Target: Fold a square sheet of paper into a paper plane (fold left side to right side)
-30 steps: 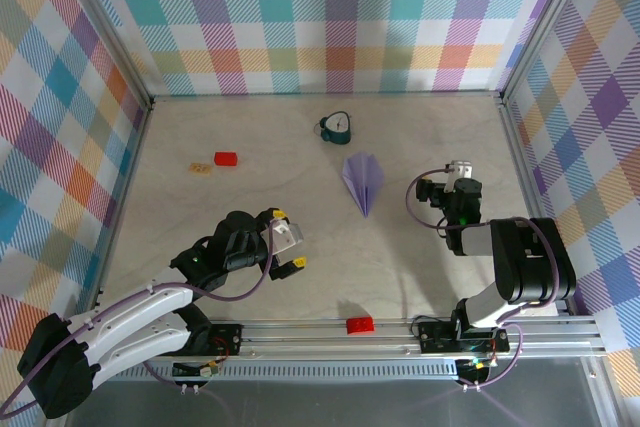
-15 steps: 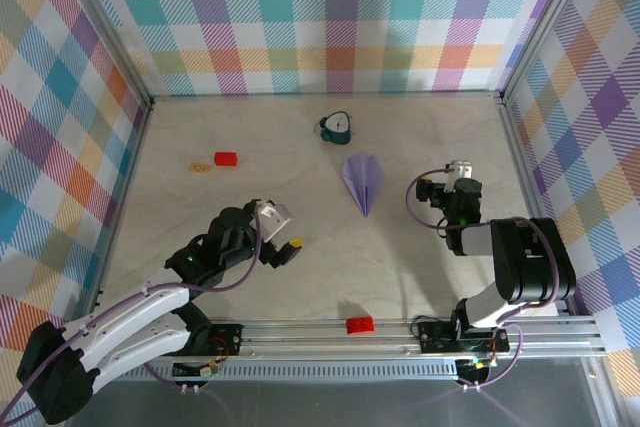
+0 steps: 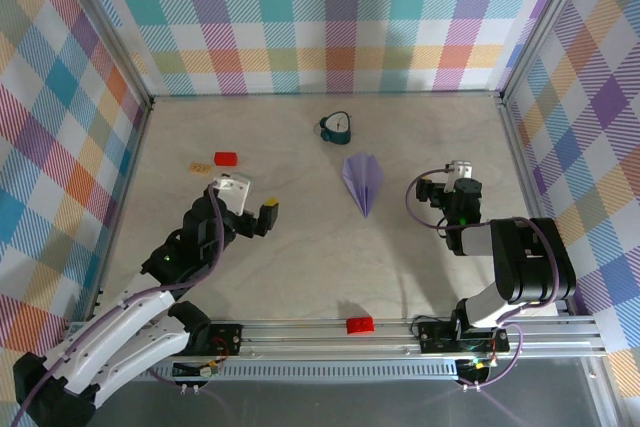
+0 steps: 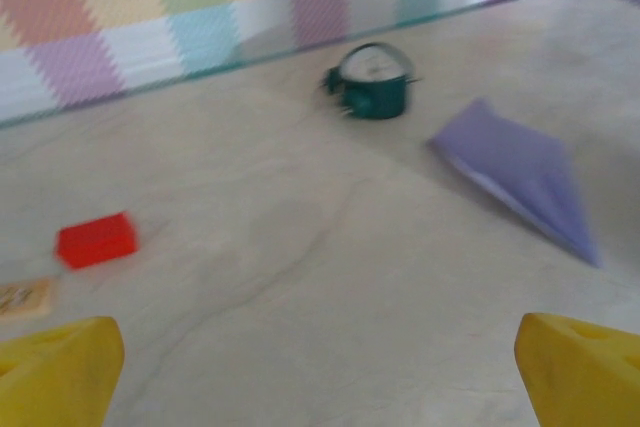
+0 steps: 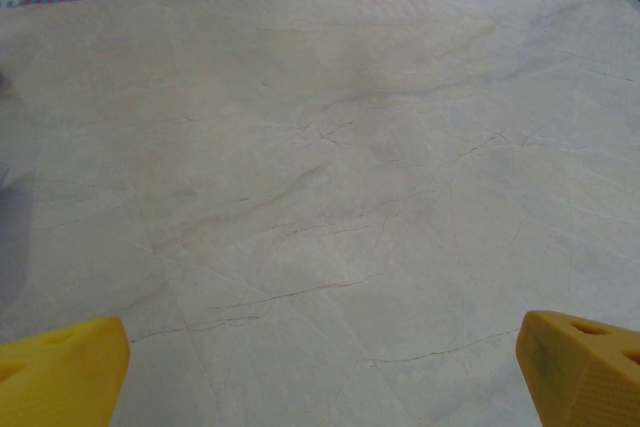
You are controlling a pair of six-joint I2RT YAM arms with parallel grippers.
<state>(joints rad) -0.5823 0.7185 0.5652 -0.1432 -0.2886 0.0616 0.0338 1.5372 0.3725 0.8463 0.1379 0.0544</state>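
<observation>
The square sheet of paper lies folded into a narrow pale lavender paper plane (image 3: 363, 179) flat on the table, right of centre, its point toward the near edge. In the left wrist view the paper plane (image 4: 525, 172) sits ahead and to the right. My left gripper (image 3: 250, 199) hovers well left of it, open, with nothing but bare table between its yellow fingertips (image 4: 60, 367). My right gripper (image 3: 443, 179) stands to the plane's right, apart from it and open over bare table, its yellow fingertips (image 5: 580, 367) wide apart.
A dark teal clock-like object (image 3: 337, 127) stands just beyond the plane. A red block (image 3: 226, 159) and a small tan piece (image 3: 200, 167) lie at the far left, close ahead of my left gripper. Another red block (image 3: 359, 324) rests against the near rail.
My left gripper has swung left and farther from the near edge, toward the red block. The plane and the right arm have not moved.
</observation>
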